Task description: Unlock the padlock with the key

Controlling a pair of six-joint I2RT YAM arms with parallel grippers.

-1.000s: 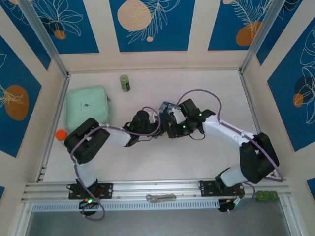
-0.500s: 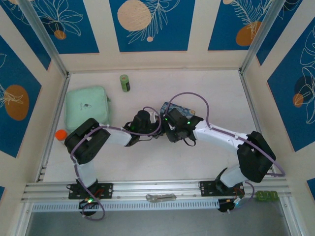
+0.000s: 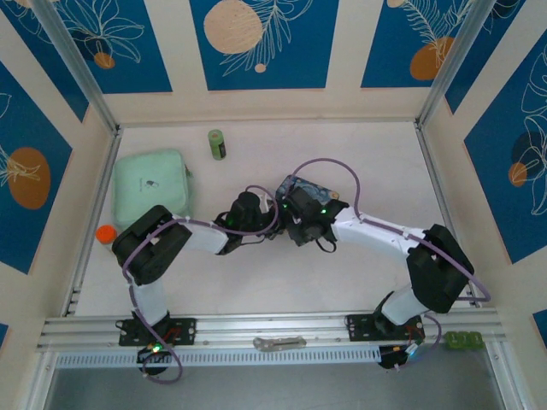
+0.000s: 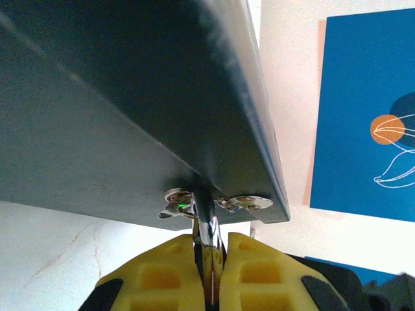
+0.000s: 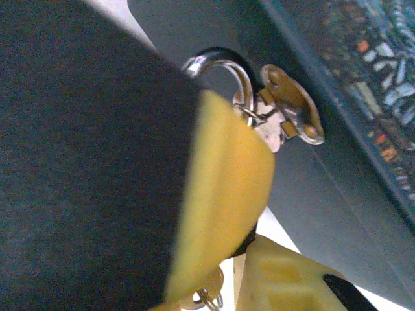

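Left gripper (image 4: 209,258): yellow pads (image 4: 162,269) pressed hard together, pinching a thin bright metal sliver. Judged to be the padlock (image 4: 206,234) seen edge-on. It runs up into the brassy hasp (image 4: 246,203) on the tin (image 4: 130,97). No shift in this arm over the last second.

Right gripper (image 3: 291,224): here is the change. A second ago its wrist was already at the tin. Now it has turned, nose to nose with the left gripper, jaws narrowing. Whether they have bitten on anything, cannot tell.

Right wrist view: shackle (image 5: 193,64) threaded through the hasp loop, so the lock is not yet open. Low down between yellow fingers sits a small brassy-grey piece with a wire ring, likely the key (image 5: 206,295). Reading: approach is over; next comes turning the key while the left steadies the body.

Materials: pads moulded, waffled, soft-looking. Shackle is polished round wire in a tight loop. Hasp is stamped plate, riveted. Tin side is dark matte sheet, lid blue with speckled paint.

Where: tin with padlock near the middle of the table (image 3: 342,282), a little toward the far edge; surface pale, finely veined. Mint pouch (image 3: 152,186) by the left edge, green cylinder (image 3: 217,143) near the far edge
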